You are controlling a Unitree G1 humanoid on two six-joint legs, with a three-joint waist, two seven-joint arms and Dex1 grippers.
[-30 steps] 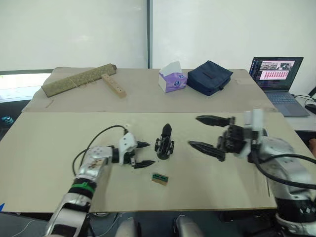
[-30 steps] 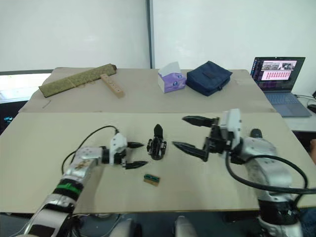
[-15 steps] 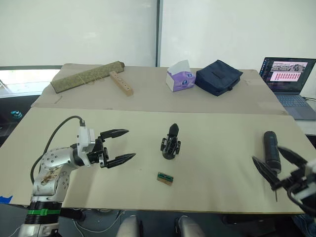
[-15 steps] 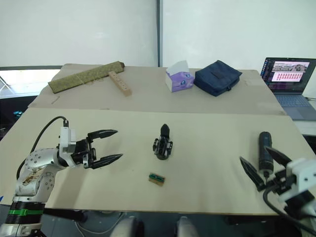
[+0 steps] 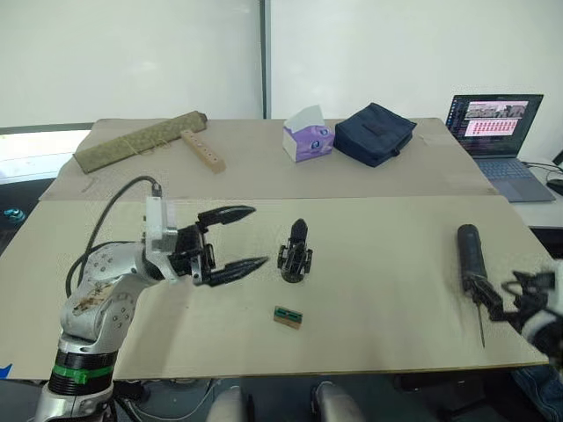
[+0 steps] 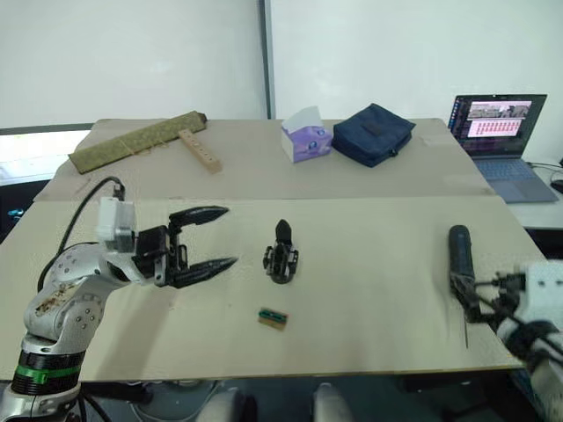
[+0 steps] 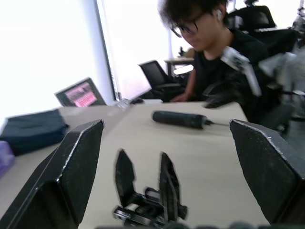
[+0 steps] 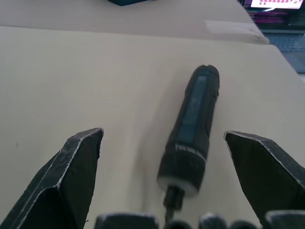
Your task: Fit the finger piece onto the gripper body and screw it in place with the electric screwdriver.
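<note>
Left eye view shows one bench (image 5: 378, 290) with one gripper body (image 5: 294, 255) standing near its middle, one electric screwdriver (image 5: 471, 259) lying far off by the right edge, and one small green-and-brown block (image 5: 286, 317) just in front of the gripper body. In the left wrist view the gripper body has two black pointed fingers sticking up side by side, so I cannot pick out a loose finger piece. Farther back lie one tissue box (image 5: 307, 139), one dark blue bag (image 5: 374, 134), one wooden strip with holes (image 5: 203, 151), one long rolled mat (image 5: 139, 141) and one open laptop (image 5: 497, 130). The left claw (image 5: 239, 237) is spread wide and holds nothing; its two black fingers point across the bench at the gripper body, near it but not touching. The left arm is bent at the elbow and raised over the bench. The right claw (image 6: 479, 299) is low at the right edge, right at the bit end of the screwdriver. In the right wrist view its two fingers (image 8: 71, 176) stand wide apart, one on each side of the screwdriver's front end, and neither touches it. A person in a black top (image 7: 217, 62) sits past the bench in the left wrist view.
</note>
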